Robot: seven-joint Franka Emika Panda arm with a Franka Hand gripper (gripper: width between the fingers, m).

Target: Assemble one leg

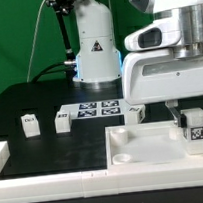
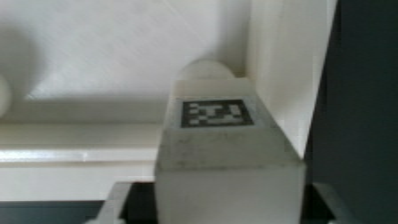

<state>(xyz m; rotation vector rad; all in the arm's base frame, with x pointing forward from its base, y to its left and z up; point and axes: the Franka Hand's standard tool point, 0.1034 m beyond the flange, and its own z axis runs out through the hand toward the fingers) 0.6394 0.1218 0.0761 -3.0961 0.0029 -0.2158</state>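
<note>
My gripper (image 1: 195, 121) is shut on a leg (image 1: 194, 127), a small white block with a black-and-white tag, held upright over the right part of the large white panel (image 1: 144, 148). In the wrist view the leg (image 2: 222, 140) fills the middle between my fingers (image 2: 125, 200), its tip close to the panel's raised edge (image 2: 267, 60). Whether the leg touches the panel cannot be told. Three other legs lie on the black table: one (image 1: 30, 121) at the exterior view's left, one (image 1: 62, 119) beside it, one (image 1: 134, 111) near the marker board.
The marker board (image 1: 95, 110) lies flat at mid-table. The robot base (image 1: 95, 50) stands behind it. A white rim (image 1: 2, 151) borders the table at the exterior view's left and front.
</note>
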